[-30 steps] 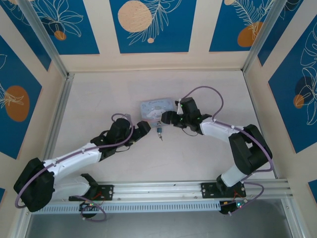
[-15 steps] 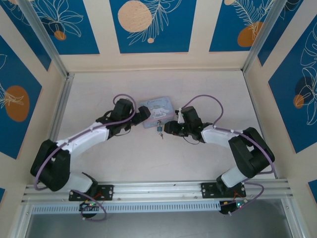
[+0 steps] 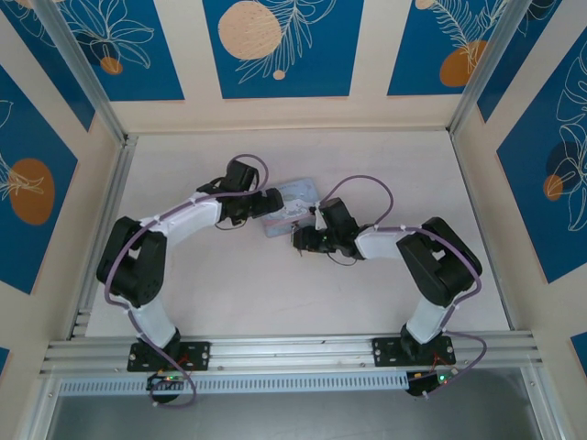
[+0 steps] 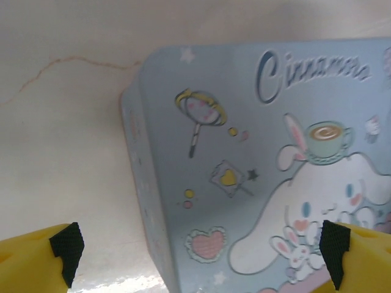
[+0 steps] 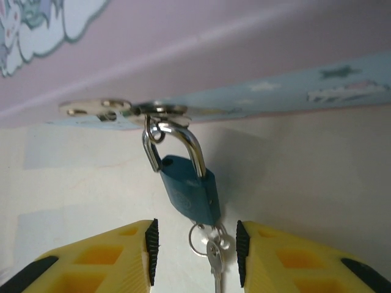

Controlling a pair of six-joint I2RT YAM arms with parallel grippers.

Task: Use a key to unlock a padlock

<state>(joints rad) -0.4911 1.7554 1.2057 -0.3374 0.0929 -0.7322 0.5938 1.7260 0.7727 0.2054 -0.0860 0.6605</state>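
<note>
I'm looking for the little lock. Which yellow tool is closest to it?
The right tool: the blue padlock hangs at its tips, key between them. The left tool faces the tin.

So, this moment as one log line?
left gripper open over tin | right gripper closing, straddling padlock | padlock on tin hasp | key at padlock's base

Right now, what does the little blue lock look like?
The padlock is small, with a dark teal metal-looking body and a shiny silver shackle, open and hooked through the tin's latch. It sits tilted, a ring with the key at its bottom. The right end effector straddles its lower end, not touching.
</note>
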